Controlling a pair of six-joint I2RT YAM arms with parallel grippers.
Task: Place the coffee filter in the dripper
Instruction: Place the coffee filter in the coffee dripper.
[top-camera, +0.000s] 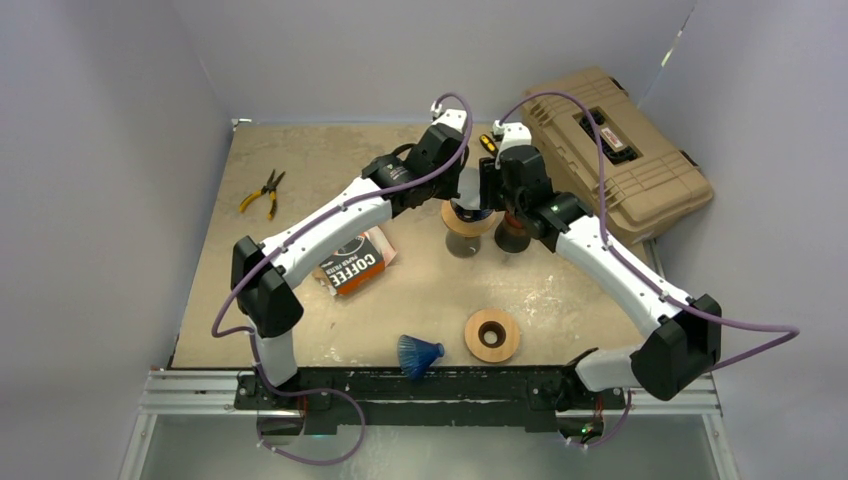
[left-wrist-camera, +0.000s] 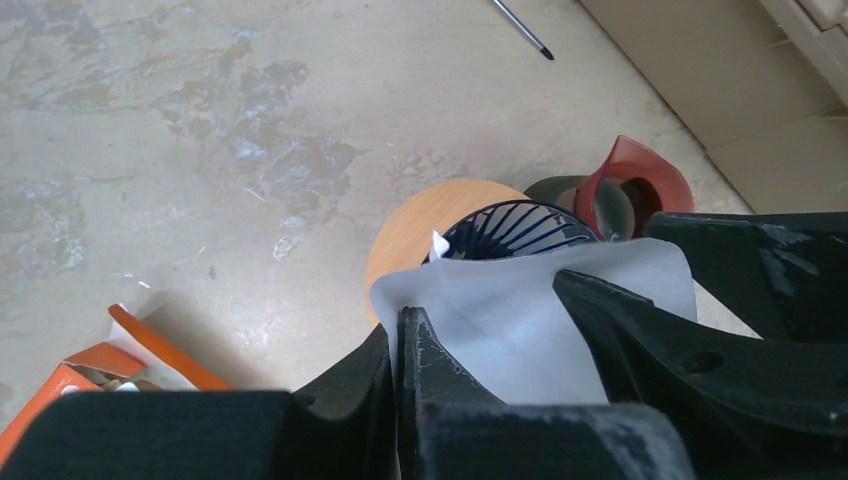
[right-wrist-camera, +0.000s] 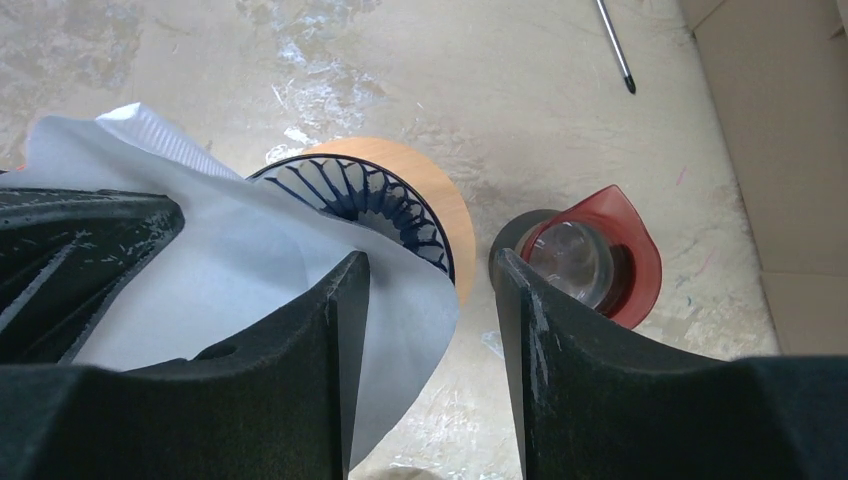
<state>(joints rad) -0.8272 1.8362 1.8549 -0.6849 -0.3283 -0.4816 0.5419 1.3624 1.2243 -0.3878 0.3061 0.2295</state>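
Overhead: both arms meet over dripper (top-camera: 466, 218). Left wrist: left gripper (left-wrist-camera: 405, 330) clamped on coffee filter (left-wrist-camera: 530, 310), paper at dripper rim, not seated. Right wrist: right gripper (right-wrist-camera: 430, 270) spread, empty. Step: insertion. Next: lower filter into cone, release.

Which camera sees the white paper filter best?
The right wrist view: the coffee filter spreads wide there, overlapping the dripper. The left wrist view shows it pinched in the left tool, partly hidden. From the top, the arms mostly hide it.

Left hand (left-wrist-camera: 400, 335) pinches filter (left-wrist-camera: 500, 310) above blue dripper (left-wrist-camera: 520, 230).
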